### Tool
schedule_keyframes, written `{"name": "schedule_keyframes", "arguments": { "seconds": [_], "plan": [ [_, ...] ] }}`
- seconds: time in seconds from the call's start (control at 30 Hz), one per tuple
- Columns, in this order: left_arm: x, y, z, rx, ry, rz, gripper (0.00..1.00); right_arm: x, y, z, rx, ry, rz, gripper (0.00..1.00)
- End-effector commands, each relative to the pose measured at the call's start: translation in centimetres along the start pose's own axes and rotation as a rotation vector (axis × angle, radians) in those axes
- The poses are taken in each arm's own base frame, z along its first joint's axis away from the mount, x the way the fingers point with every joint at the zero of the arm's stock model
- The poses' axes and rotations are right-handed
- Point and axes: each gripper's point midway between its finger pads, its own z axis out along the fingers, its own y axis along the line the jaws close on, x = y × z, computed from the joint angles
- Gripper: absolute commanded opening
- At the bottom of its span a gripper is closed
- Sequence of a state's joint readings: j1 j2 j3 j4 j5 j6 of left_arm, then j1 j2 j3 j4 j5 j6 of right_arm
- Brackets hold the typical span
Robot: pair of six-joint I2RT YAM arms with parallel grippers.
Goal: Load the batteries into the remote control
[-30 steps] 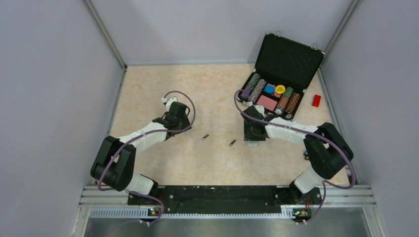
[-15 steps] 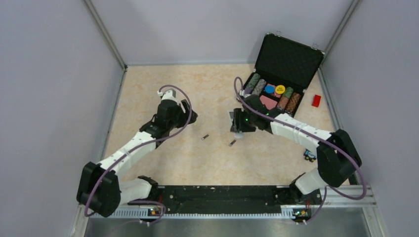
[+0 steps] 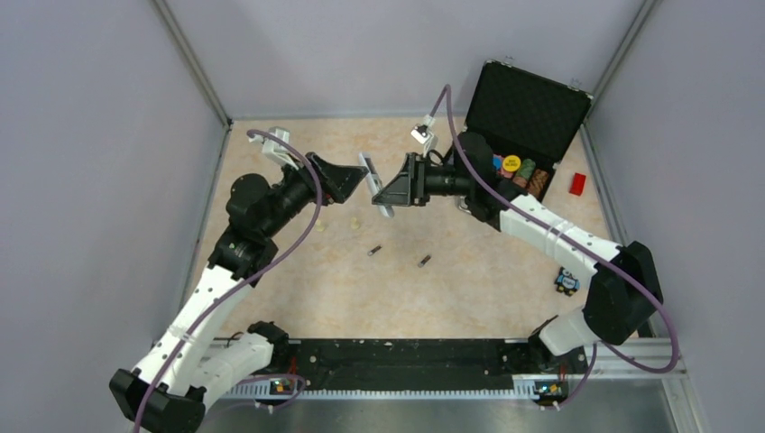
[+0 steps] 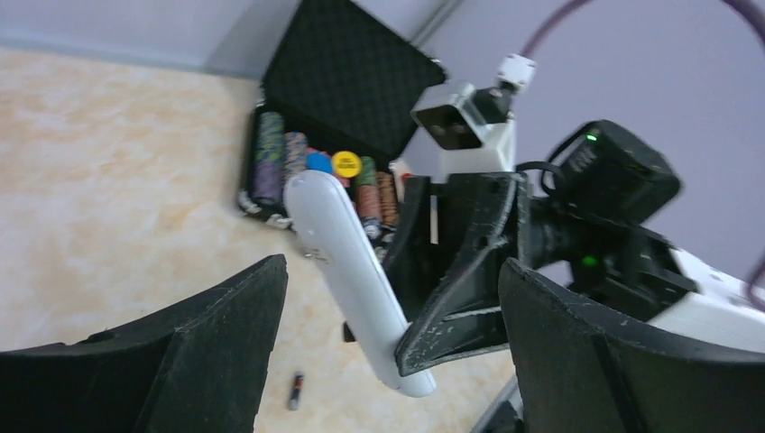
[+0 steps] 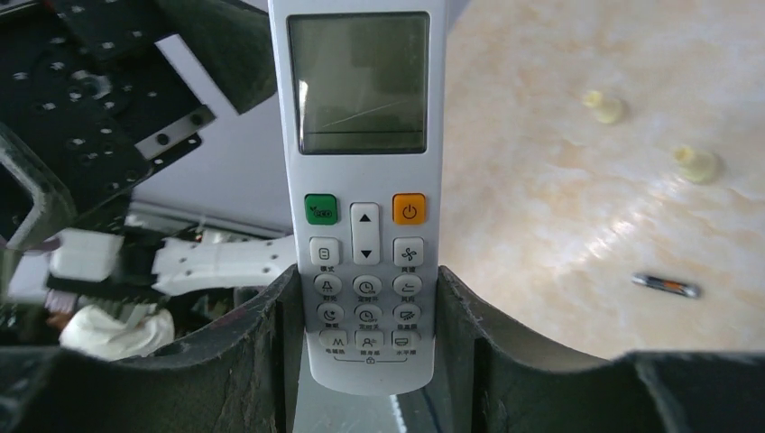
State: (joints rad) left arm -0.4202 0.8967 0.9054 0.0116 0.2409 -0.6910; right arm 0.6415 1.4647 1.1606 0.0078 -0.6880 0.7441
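Note:
My right gripper [image 3: 391, 191] is shut on the lower end of the white remote control [image 3: 372, 179] and holds it high above the table, tilted. In the right wrist view the remote [image 5: 365, 180] shows its screen and buttons between my fingers [image 5: 365, 361]. My left gripper [image 3: 347, 180] is open and empty, level with the remote and close to its left. In the left wrist view the remote [image 4: 352, 280] sits between my wide-open fingers [image 4: 388, 361], not touched. Two batteries [image 3: 374, 250] [image 3: 424, 261] lie on the table below; one shows in each wrist view [image 4: 294, 391] [image 5: 666, 286].
An open black case of poker chips [image 3: 514, 135] stands at the back right, with a red block [image 3: 577, 183] beside it. Small cream pegs [image 3: 355, 222] [image 5: 604, 106] lie on the table under the left gripper. A small dark item [image 3: 566, 282] lies by the right arm.
The right gripper has lifted the remote off the table and carried it up and to the left. The left arm has risen and turned its open gripper toward the remote.

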Motion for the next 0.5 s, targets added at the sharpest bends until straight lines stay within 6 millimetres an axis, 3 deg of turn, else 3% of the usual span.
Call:
{"name": "schedule_keyframes", "arguments": {
  "seconds": [0.0, 0.2, 0.47],
  "plan": [
    [-2.0, -6.2, -1.2, 0.250, 0.006, 0.000, 0.92, -2.3, 10.5, -2.8, -0.368, -0.040, -0.129, 0.22],
    [-3.0, -9.1, -2.1, 0.358, 0.022, -0.007, 0.92, -2.5, 14.3, -4.8, -0.481, -0.046, -0.168, 0.22],
    [-3.9, -11.9, -2.0, 0.497, 0.035, -0.074, 0.89, -1.3, 16.5, -5.2, -0.561, 0.008, -0.196, 0.22]
  ]
}}
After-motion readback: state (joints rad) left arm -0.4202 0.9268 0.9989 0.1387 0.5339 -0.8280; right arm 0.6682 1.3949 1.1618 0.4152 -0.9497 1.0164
